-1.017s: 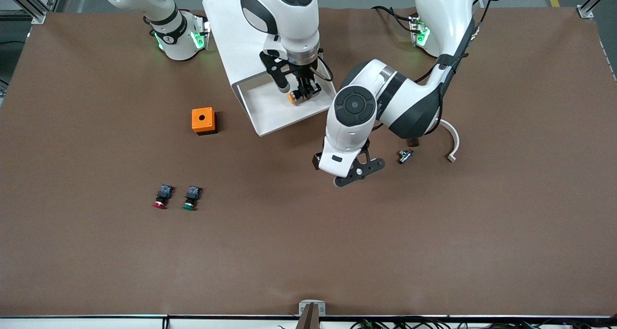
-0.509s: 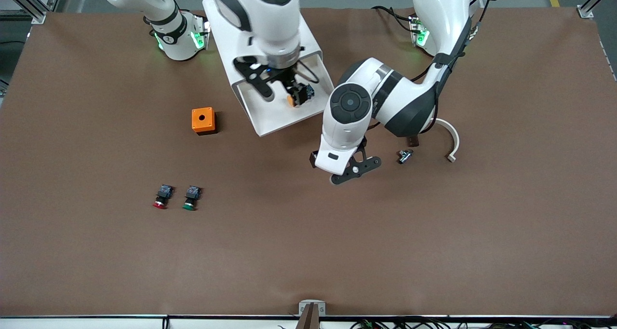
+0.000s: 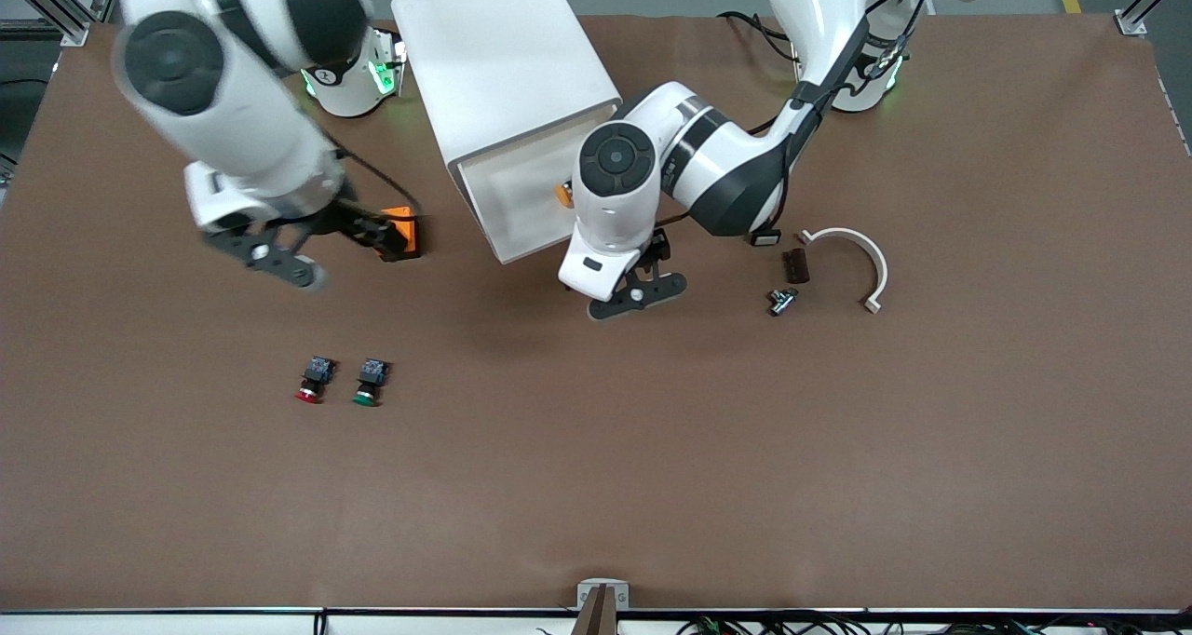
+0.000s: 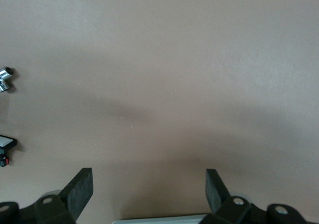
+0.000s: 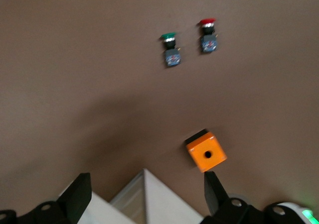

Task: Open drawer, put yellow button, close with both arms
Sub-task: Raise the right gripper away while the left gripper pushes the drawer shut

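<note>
An orange box [image 3: 402,230] with a round hole on top [image 5: 206,155] sits on the brown table [image 3: 652,467]. Nearer the front camera, a red button [image 3: 310,381] and a green button [image 3: 370,383] lie side by side, close but apart. Toward the left arm's end lie a white curved piece [image 3: 861,255], a small dark block [image 3: 794,265] and a small metal part [image 3: 781,301].

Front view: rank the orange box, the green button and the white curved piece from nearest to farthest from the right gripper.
From the right gripper, open above the table by the box:
1. Orange box, right beside the gripper, partly hidden by its fingers.
2. Green button, nearer the front camera, next to the red button.
3. White curved piece, toward the left arm's end of the table.
</note>
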`<control>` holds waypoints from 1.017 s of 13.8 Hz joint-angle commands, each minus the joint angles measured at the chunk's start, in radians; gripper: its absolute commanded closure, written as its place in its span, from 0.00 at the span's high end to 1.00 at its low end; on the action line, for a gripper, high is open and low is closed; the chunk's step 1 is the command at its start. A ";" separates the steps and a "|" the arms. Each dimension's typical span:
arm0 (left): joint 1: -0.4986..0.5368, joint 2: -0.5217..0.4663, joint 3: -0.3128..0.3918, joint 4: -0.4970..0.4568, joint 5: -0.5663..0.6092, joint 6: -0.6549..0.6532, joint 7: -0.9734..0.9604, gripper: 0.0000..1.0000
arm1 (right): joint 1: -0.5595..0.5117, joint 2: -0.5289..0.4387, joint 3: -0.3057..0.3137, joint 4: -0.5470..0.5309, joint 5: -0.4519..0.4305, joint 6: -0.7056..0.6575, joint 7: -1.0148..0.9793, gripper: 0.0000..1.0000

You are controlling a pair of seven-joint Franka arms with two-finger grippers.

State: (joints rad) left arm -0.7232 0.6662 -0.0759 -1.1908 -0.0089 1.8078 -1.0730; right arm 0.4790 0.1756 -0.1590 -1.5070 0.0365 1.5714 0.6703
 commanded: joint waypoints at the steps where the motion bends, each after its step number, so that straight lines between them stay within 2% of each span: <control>1: -0.021 -0.002 0.004 -0.012 0.009 0.015 -0.040 0.99 | -0.161 -0.048 0.022 -0.009 -0.006 -0.054 -0.290 1.00; 4: -0.042 0.000 0.002 -0.012 0.004 0.015 -0.085 0.99 | -0.350 -0.061 0.024 -0.006 -0.006 -0.076 -0.603 1.00; 7: -0.070 0.006 0.002 -0.013 -0.017 0.013 -0.126 0.99 | -0.476 -0.061 0.024 -0.004 -0.009 -0.090 -0.757 1.00; 11: -0.104 0.013 0.002 -0.016 -0.046 0.013 -0.149 0.99 | -0.491 -0.054 0.029 0.028 -0.058 -0.091 -0.764 1.00; 14: -0.124 0.012 0.002 -0.018 -0.109 0.013 -0.166 0.99 | -0.471 -0.050 0.032 0.024 -0.046 -0.090 -0.721 1.00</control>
State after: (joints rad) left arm -0.8303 0.6854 -0.0788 -1.1953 -0.0734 1.8099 -1.2266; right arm -0.0017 0.1263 -0.1364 -1.4915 0.0023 1.4914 -0.0872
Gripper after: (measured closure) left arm 0.004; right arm 0.000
